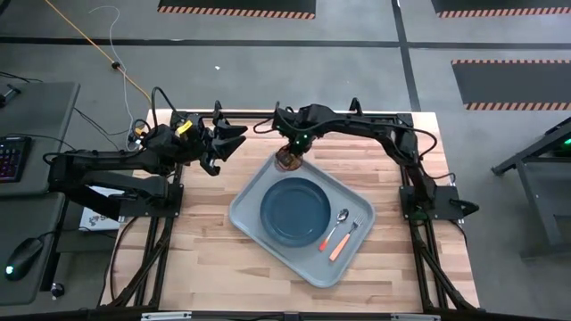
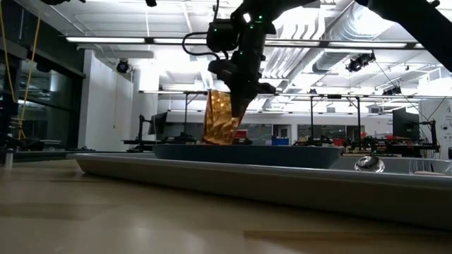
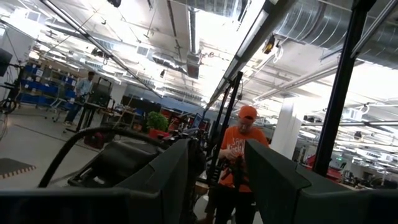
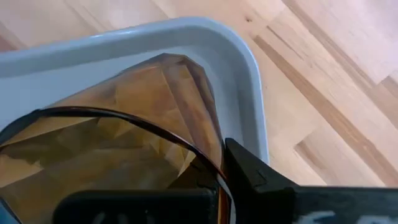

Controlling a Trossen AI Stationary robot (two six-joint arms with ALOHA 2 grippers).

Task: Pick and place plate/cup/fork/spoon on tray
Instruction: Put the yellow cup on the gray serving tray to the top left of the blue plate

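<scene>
Amber-brown translucent cup point(image 2: 221, 118) hangs clamped in right gripper point(image 1: 291, 153) above far corner of light grey-blue rectangular tray point(image 1: 252, 192), beside round dark teal plate point(image 1: 295, 210); left gripper point(image 1: 228, 141) waits open off tray

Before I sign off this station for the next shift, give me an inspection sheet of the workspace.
Surface: wooden table, bare around the tray.
Job's things: tray holds plate, spoon and fork; cup held above the tray's far corner.
Clutter: nothing seen.
Grippers: right gripper shut on the cup; left gripper open, raised over the table's far left.
Cables: yellow cord hanging beside the table.
Surroundings: keyboard on a side desk; person beyond the table.
</scene>
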